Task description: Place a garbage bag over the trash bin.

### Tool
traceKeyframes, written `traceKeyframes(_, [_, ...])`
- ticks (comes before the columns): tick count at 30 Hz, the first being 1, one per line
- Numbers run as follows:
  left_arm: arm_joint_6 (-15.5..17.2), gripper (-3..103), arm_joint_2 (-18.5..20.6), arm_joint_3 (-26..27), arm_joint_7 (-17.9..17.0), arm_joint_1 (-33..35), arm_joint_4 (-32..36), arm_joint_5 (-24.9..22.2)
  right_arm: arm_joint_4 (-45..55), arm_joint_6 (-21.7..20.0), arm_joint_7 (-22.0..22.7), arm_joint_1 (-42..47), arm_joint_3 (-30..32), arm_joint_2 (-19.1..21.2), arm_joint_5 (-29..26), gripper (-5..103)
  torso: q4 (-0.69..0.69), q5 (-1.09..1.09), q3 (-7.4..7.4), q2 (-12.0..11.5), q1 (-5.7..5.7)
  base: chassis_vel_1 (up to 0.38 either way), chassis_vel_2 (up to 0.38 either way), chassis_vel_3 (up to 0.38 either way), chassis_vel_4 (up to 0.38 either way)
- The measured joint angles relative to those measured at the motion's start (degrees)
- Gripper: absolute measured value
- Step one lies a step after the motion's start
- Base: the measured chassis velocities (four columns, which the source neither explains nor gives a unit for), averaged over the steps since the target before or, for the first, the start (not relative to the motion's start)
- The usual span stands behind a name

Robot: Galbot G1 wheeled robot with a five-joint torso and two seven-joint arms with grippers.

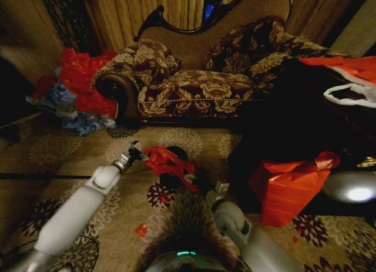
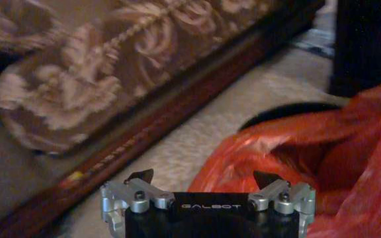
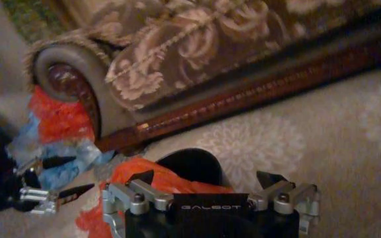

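The left end effector (image 1: 136,151) sits just beside the red garbage bag (image 1: 167,162), at the edge of the bag nearest it. Its wrist view shows the fingertips (image 2: 141,175) spread wide apart with carpet between them and the crumpled bag (image 2: 323,163) lying off to one side and slightly ahead, so it grips nothing. The right end effector (image 3: 207,177) is low on the other side of the bag; its fingers are likewise parted and empty, with the bag (image 3: 157,181) just ahead of them and the round black mouth of the trash bin (image 3: 192,164) directly beyond.

The bag lies draped in a heap on top of the trash bin (image 1: 170,179), not opened over its rim. The main risk, as I judge it, is that thin, glossy plastic slips or bunches when pinched: a grasp that catches only one layer, or a fold instead of the hem, would drag the whole bundle off the bin rather than open it. With both end effectors close around a light bin, a nudge could also tip or shove it across the carpet (image 1: 188,140).

The head view gives the layout: both arms flanking the bin, the sofa (image 1: 200,78) beyond, a heap of red and blue bags (image 1: 79,90) by its arm, and a bigger orange-red bundle (image 1: 291,187) off past the right arm. The wrist views show how wide each pair of fingers stands. The right wrist view also catches the left end effector (image 3: 61,191) farther off, fingers apart.
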State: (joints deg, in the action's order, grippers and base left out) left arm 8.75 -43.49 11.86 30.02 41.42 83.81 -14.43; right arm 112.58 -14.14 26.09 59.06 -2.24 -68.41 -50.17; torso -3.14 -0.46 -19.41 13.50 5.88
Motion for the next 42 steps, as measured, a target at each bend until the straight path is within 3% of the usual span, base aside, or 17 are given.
traceKeyframes(2, [-2.9,100,0.2,-1.0,6.9,-4.6,-6.8,-0.7,-4.1,-0.7,-1.3,-2.0,0.2,-2.9,-3.0,100,0.0,0.02,0.0,0.0,0.01,0.0,0.0,0.0,0.0])
traceKeyframes(3, [-2.9,100,0.2,-1.0,6.9,-4.6,-6.8,-0.7,-4.1,-0.7,-1.3,-2.0,0.2,-2.9,-3.0,100,0.0,0.02,0.0,0.0,0.01,0.0,0.0,0.0,0.0])
traceKeyframes(4, [-5.1,100,0.0,-1.6,10.3,-7.0,-10.7,-1.0,-7.3,-0.9,-2.8,-3.5,-0.4,-4.5,-3.5,100,0.02,0.02,0.0,0.0,0.0,0.0,0.0,0.0,0.0])
traceKeyframes(6, [-7.3,100,-0.7,-3.3,13.3,-10.2,-15.2,-1.0,-11.9,-1.0,-5.6,-5.4,-1.6,-6.3,-2.7,100,0.08,0.03,0.0,0.0,0.0,0.0,0.0,0.0,0.0])
traceKeyframes(14, [-9.3,100,-6.8,-10.5,16.8,-19.8,-24.5,1.7,-18.4,-1.0,-10.3,-8.0,-1.6,-6.3,2.0,100,-0.02,0.04,0.0,0.0,0.01,0.0,0.0,0.0,0.0])
traceKeyframes(26, [-9.4,100,-11.7,-12.5,17.9,-22.8,-29.0,4.9,-23.5,-0.9,-13.7,-10.8,-2.4,-5.0,4.1,103,0.02,0.05,0.01,0.0,0.0,0.0,0.0,0.0,0.0])
traceKeyframes(28, [-9.3,103,-11.9,-12.6,17.9,-23.0,-29.0,5.0,-24.4,-0.9,-14.2,-11.2,-2.5,-5.0,4.3,99,0.03,0.05,0.0,0.0,0.0,0.0,0.0,0.0,0.0])
traceKeyframes(31, [-9.4,92,-13.0,-12.6,18.7,-24.0,-30.0,5.0,-26.2,-0.9,-15.2,-12.3,-2.8,-4.8,4.6,86,0.03,0.05,0.01,0.0,0.0,0.0,0.0,0.0,0.0])
traceKeyframes(34, [-9.4,89,-13.5,-12.6,19.1,-24.1,-30.3,5.2,-26.7,-0.9,-15.3,-12.6,-3.0,-4.4,4.6,81,0.02,0.05,0.01,0.0,0.0,0.0,0.0,0.0,0.0])
traceKeyframes(35, [-9.4,84,-13.7,-12.6,19.3,-24.1,-30.3,5.2,-27.0,-0.9,-15.6,-12.7,-3.2,-4.3,4.5,70,0.03,0.04,0.01,0.0,0.0,0.0,0.0,0.0,0.0])
traceKeyframes(36, [-9.4,84,-13.7,-12.6,19.3,-24.1,-30.3,5.2,-27.0,-0.9,-15.6,-12.7,-3.2,-4.3,4.5,70,0.03,0.04,0.01,0.0,0.0,0.0,0.0,0.0,0.0])
traceKeyframes(38, [-9.4,72,-13.8,-12.5,19.5,-23.8,-30.3,5.2,-27.4,-0.8,-15.7,-12.7,-3.2,-4.1,4.5,59,0.04,0.04,0.02,0.0,-0.02,0.0,0.0,0.0,0.0])
traceKeyframes(42, [-9.4,64,-13.8,-12.3,19.7,-23.4,-30.0,4.8,-27.4,-0.7,-15.8,-12.6,-3.5,-3.6,4.5,48,0.03,0.04,0.02,0.0,-0.01,0.0,0.0,0.0,0.0])
